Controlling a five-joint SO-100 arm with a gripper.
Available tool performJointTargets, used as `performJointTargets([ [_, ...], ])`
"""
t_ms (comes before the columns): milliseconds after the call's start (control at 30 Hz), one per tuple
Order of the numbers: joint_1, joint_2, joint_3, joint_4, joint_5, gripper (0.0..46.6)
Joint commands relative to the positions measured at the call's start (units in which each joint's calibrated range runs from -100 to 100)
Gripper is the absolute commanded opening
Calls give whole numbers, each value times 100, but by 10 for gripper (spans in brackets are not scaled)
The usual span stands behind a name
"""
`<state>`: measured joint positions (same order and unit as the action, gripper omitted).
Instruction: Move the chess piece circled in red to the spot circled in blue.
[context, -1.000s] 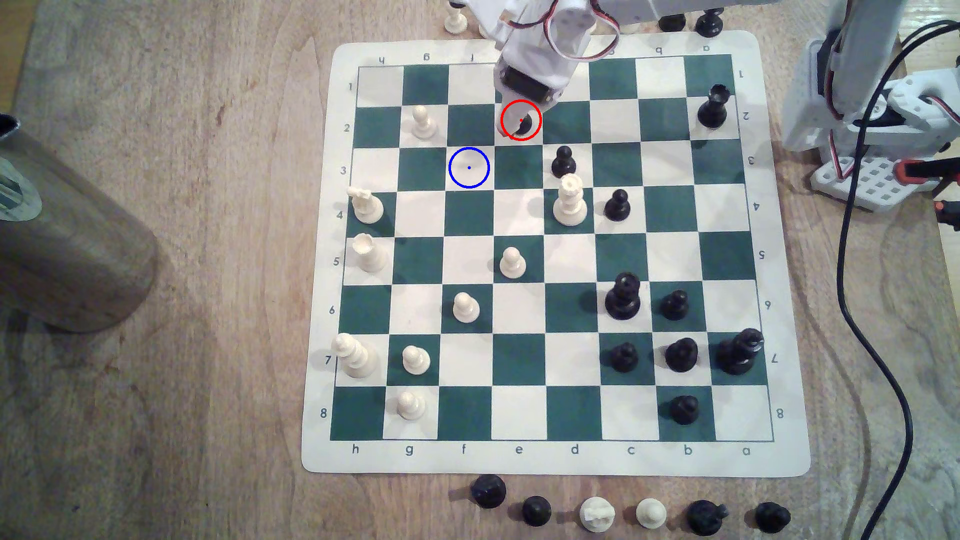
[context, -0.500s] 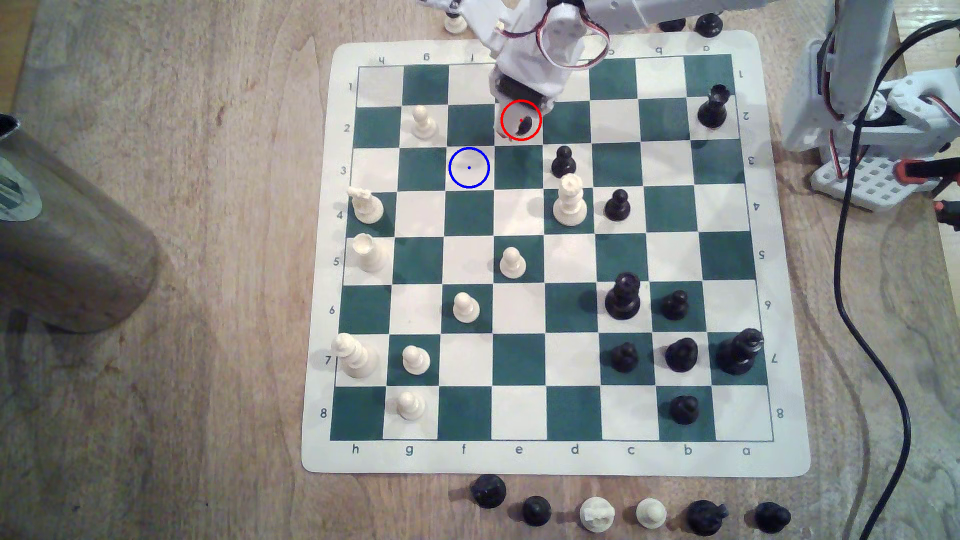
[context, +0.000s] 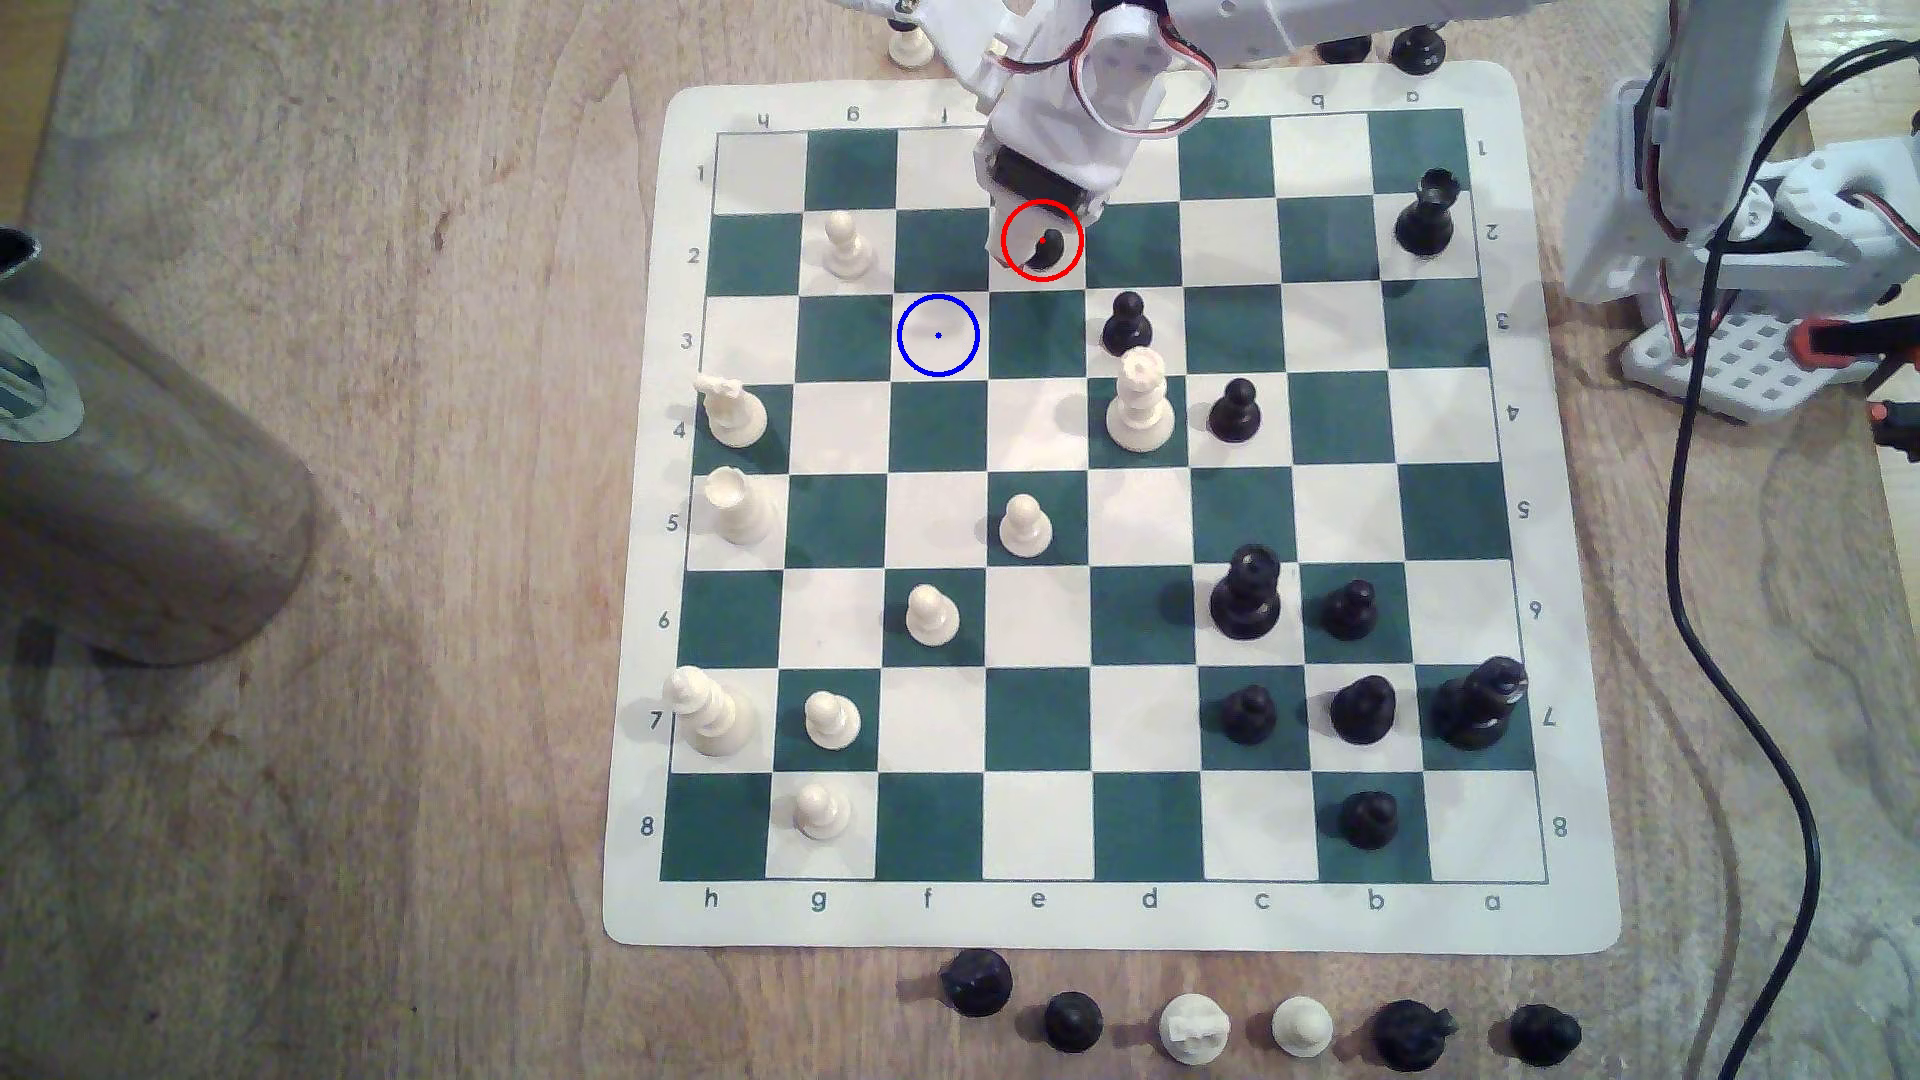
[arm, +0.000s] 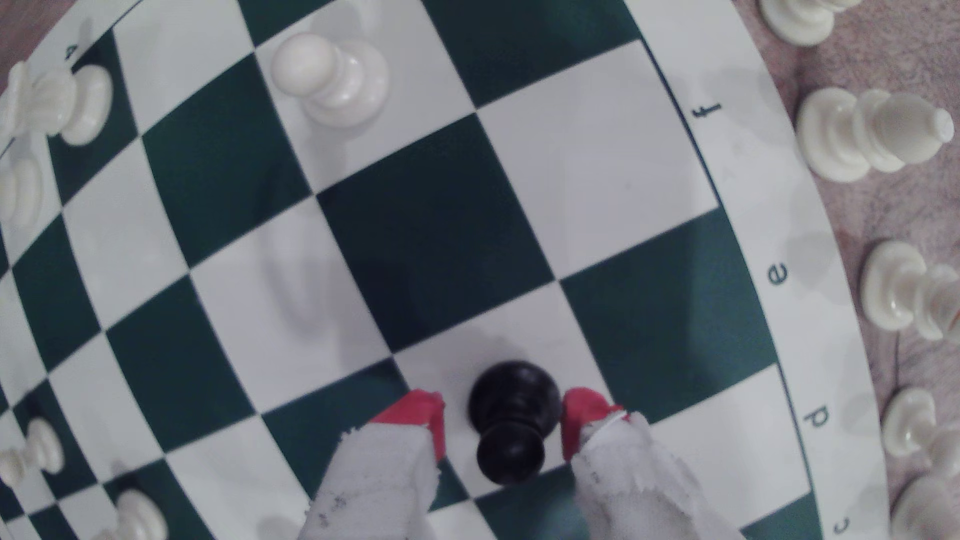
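Your arm leans in over the board's far edge, tool (arm: 503, 423) tips straddling the black pawn (arm: 511, 418) w/ gaps both sides, not clamped. Pawn's on e2, near that edge; blue-ringed square (context: 938, 335) diagonally adjacent. Wrist view shows red-tipped fingers (arm: 415, 415).

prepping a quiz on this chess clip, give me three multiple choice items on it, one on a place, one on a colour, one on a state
1. In the exterior view, where is the blue-ringed square relative to the red-ringed black pawn?
A. down and to that view's left
B. up and to that view's right
C. directly to that view's right

2. What colour are the gripper fingertips in the wrist view?
A. blue
B. red
C. yellow

3. How does the gripper stand to the pawn?
A. carrying it high above the board
B. far off over another square
C. jaws on either side of it, a gap showing on at least one side, pawn on its square

Answers: 1 A, the blue ring sits one square diagonally lower-left; 2 B, both tips are red; 3 C, the wrist view shows the pawn standing between the tips.
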<state>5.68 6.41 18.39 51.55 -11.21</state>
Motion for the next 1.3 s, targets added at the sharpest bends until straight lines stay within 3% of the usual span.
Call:
performJointTargets([
  [0,-102,-149,-488,70,-15,116],
  [200,-110,-132,-506,70,-20,110],
  [267,-110,-132,-515,70,-20,82],
  [300,-110,-132,-515,70,-29,35],
  [433,-102,-132,-515,70,-34,16],
  [700,-32,-352,-452,127,-15,3],
  [1000,31,-1481,-452,823,54,3],
  [1267,-384,-1617,-742,987,-24,3],
])
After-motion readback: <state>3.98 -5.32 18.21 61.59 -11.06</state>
